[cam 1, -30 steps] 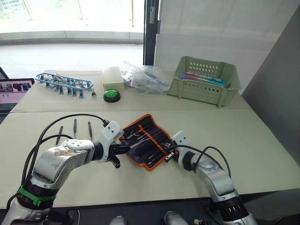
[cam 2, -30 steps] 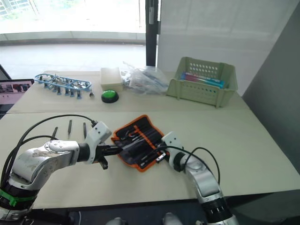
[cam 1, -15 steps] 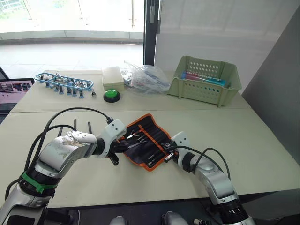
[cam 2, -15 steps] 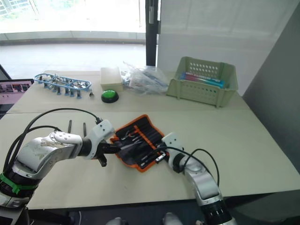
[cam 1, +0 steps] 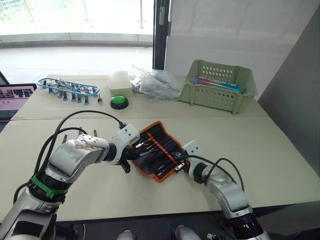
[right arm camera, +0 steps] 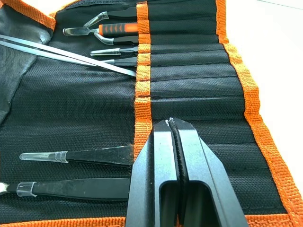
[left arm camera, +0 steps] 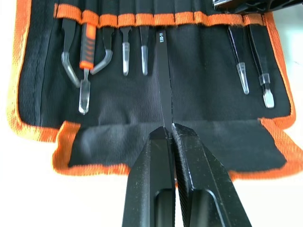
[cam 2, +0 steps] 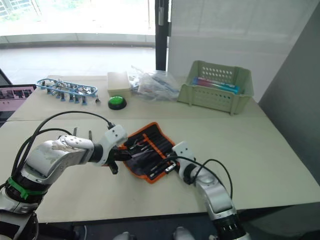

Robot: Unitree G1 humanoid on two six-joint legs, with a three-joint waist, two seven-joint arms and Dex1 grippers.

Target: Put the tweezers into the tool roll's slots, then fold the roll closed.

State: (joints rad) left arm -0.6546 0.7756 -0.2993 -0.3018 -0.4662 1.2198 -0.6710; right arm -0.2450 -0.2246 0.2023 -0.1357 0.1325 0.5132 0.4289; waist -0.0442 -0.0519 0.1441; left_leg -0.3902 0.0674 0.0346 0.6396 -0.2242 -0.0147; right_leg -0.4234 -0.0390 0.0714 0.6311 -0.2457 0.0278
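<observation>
Pale tabletop (cam 1: 280, 150) by a bright window. Near centre, the tool roll (cam 1: 159, 149) lies open and flat, several slots filled. Right gripper (right arm camera: 170, 124) is clenched, fingertips pressing the roll's slot band at its near right edge, seemingly pinning it. Left gripper (left arm camera: 169, 131) is clamped on one tweezer (left arm camera: 163, 80), tip at an orange-edged slot mouth. Loose tweezers (cam 1: 95, 134) lie left of the roll behind the left arm. Far side: green button (cam 1: 119, 102), blue-framed tool row (cam 1: 67, 89), green basket (cam 1: 218, 85). Risks: tip catches the orange binding and skids over the slot; a push bunches the fabric if the pin slips; the thin tweezer twists in the grip.
</observation>
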